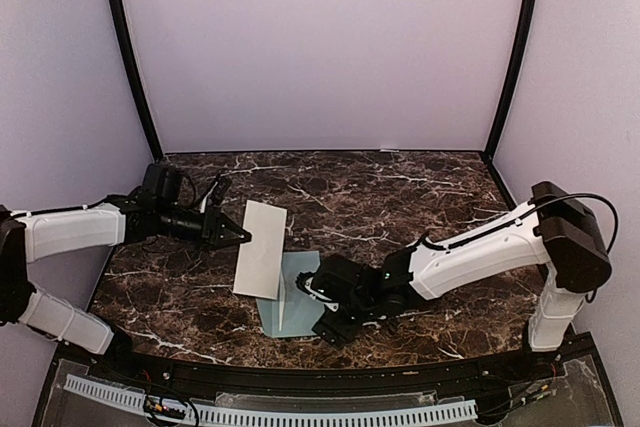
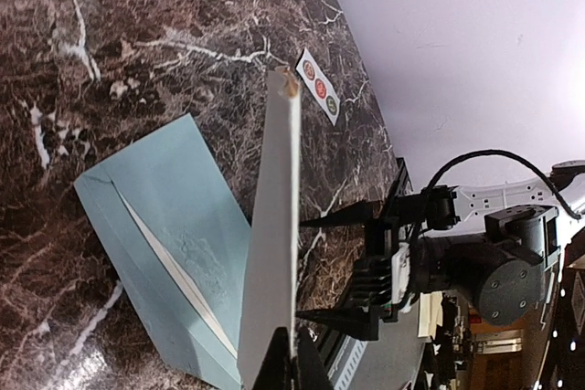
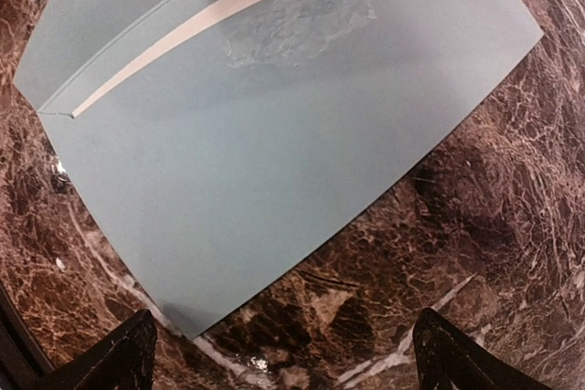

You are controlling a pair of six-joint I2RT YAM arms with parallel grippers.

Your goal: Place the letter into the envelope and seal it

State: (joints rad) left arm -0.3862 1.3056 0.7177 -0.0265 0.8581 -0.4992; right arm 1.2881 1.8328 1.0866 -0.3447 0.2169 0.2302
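Observation:
The letter [image 1: 262, 249], a pale grey-white card, is pinched at its left edge by my left gripper [image 1: 240, 237], which is shut on it. The card hangs tilted above the table, its lower end over the envelope [image 1: 292, 299]. In the left wrist view the letter [image 2: 274, 253] shows nearly edge-on, rising from my left gripper [image 2: 294, 379]. The teal envelope [image 2: 164, 226] lies flat beneath it, a whitish strip showing along its flap. My right gripper [image 1: 316, 307] stands open at the envelope's right edge. In the right wrist view the envelope [image 3: 292, 134] lies just beyond my right gripper [image 3: 283, 363], untouched.
A small white strip of round stickers [image 2: 320, 89] lies on the dark marble table [image 1: 420, 197] past the letter's far end. Pale walls close in the back and both sides. The right arm [image 1: 480, 247] reaches in low across the table's front right.

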